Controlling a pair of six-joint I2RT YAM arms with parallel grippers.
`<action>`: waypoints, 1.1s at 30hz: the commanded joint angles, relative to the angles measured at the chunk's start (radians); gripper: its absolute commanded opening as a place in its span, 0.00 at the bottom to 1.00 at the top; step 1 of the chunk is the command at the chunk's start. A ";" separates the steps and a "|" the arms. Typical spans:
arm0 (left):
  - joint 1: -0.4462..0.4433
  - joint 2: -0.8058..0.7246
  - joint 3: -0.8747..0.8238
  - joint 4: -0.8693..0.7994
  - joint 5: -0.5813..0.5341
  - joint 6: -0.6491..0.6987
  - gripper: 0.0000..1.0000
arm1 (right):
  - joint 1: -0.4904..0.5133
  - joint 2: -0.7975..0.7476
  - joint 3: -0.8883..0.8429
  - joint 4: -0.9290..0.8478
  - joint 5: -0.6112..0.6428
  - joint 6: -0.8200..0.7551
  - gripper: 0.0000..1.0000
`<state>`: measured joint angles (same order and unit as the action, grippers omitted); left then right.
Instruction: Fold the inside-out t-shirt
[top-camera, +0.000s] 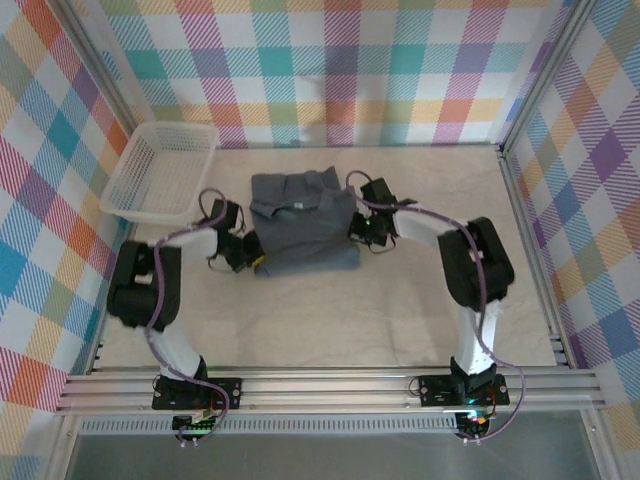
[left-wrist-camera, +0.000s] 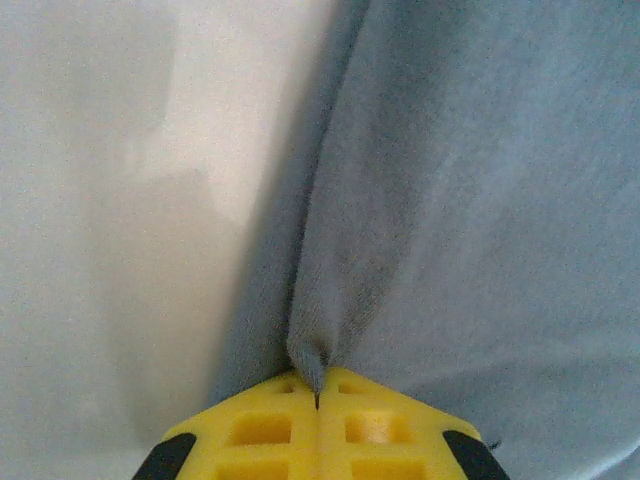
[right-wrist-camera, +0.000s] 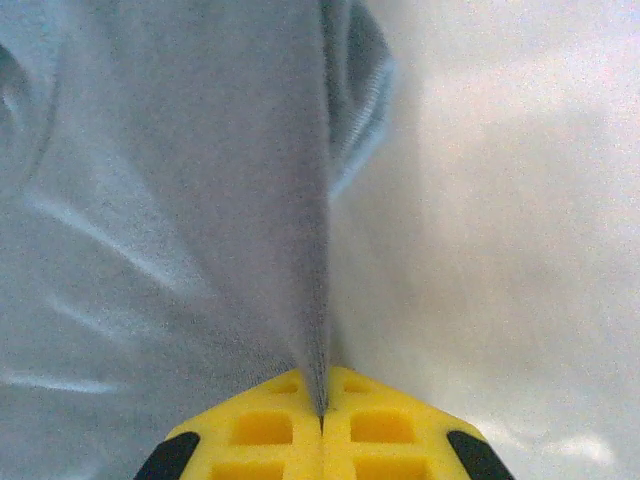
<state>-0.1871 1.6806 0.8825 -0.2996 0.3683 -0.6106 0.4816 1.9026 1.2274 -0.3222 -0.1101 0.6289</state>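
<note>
— T-shirt (top-camera: 305, 228) first: where does it sit against the fingers?
— Between the two pairs, flat on the tabletop (top-camera: 330, 320). The left fingers (top-camera: 255, 263) are at its near left corner. The right fingers (top-camera: 358, 232) are at its right edge, a little farther out.
— Spread or pressed together?
— Pressed together, both. In the left wrist view the yellow left fingers (left-wrist-camera: 318, 405) pinch a raised ridge of blue-grey fabric, with bare tabletop to their left. The right fingers (right-wrist-camera: 322, 412) pinch a similar ridge, with bare tabletop to their right.
— Which way does it run?
— It's a folded, nearly square bundle, slightly longer from near to far and a bit skewed. The far end is rumpled, with a small pale tag (top-camera: 297, 207) there. That end is the neck.
— Beyond it?
— A white mesh basket (top-camera: 150, 212), far left of the left fingers, apart from the fabric.
</note>
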 joint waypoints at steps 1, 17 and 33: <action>-0.141 -0.252 -0.214 -0.033 -0.052 -0.074 0.00 | 0.087 -0.182 -0.232 0.003 0.039 0.034 0.00; -0.179 -0.529 -0.182 -0.222 -0.431 0.027 0.61 | 0.046 -0.376 -0.290 -0.023 0.160 0.002 0.71; -0.122 -0.109 0.016 -0.004 -0.385 0.159 0.62 | 0.039 -0.107 -0.092 0.005 0.029 -0.045 0.34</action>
<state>-0.3298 1.5425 0.8604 -0.3473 0.0055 -0.4961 0.5167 1.7844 1.0962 -0.3218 -0.0597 0.6090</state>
